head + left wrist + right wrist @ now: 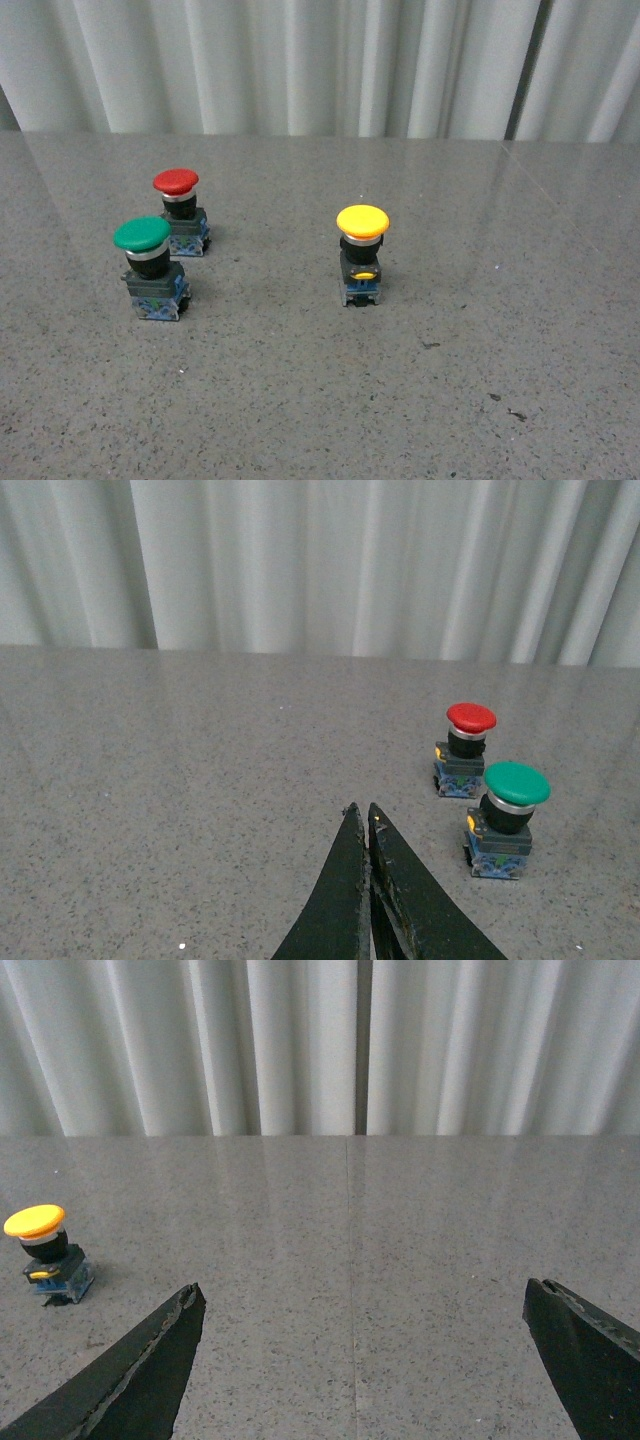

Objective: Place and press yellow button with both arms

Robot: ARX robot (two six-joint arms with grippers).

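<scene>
- yellow button [362,252]: upright on grey table [520,330], just right of frame ctr in front view
- green btn [150,265] + red btn [180,210]: mid-left, close together, well apart from yellow
- left gripper [361,818]: tips pressed together, holding nothing
- right gripper [360,1290]: spread wide, holding nothing

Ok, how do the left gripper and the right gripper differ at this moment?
The left gripper has its fingers closed together, while the right gripper is spread wide open. The left gripper's camera shows the red button and the green button ahead of it. The right gripper's camera shows only the yellow button, off to one side. Both hold nothing and hang over the grey table, touching no button.
</scene>
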